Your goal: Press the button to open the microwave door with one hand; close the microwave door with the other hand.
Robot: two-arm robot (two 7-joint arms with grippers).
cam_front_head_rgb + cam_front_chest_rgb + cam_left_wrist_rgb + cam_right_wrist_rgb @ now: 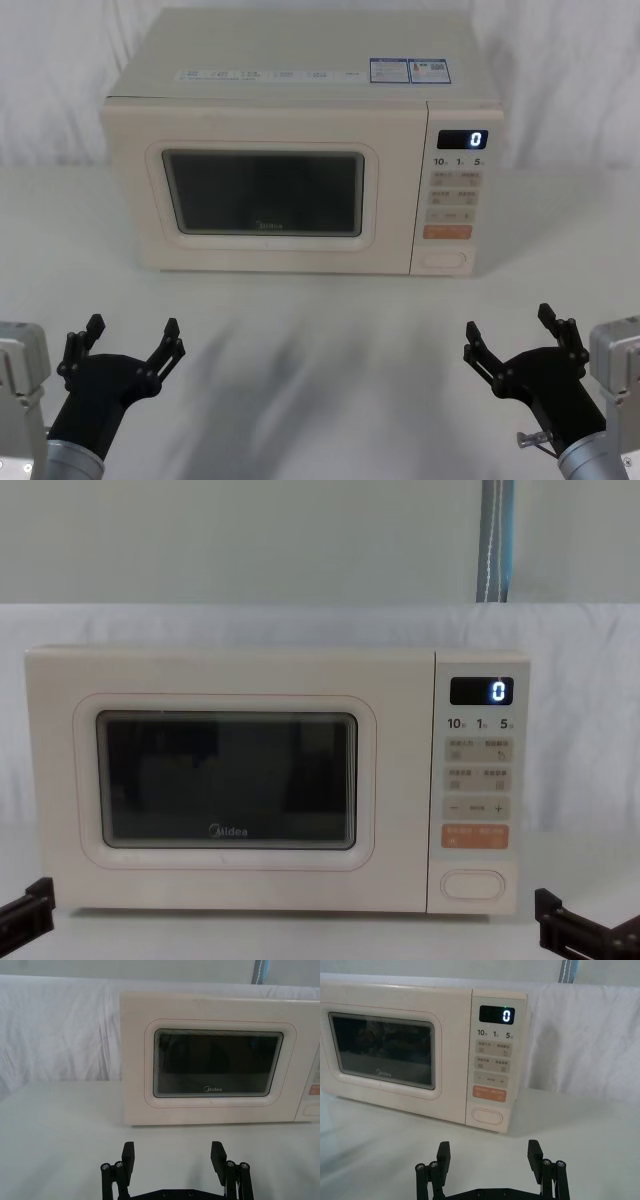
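Note:
The cream microwave [300,90] stands at the back of the white table, its display showing a blue "0". The microwave door [262,190] with its dark window is shut flush; it also shows as the microwave door [226,780] in the chest view. The button [444,260], a wide cream oval, sits at the bottom of the key panel under the orange key; it is the button [487,1115] in the right wrist view. My left gripper [132,340] is open near the front left, well short of the door. My right gripper [508,330] is open at front right, short of the button.
The white table [320,320] lies bare between the grippers and the microwave. A white cloth backdrop [60,1030] hangs behind. A grey pole [496,540] stands behind the microwave on the right.

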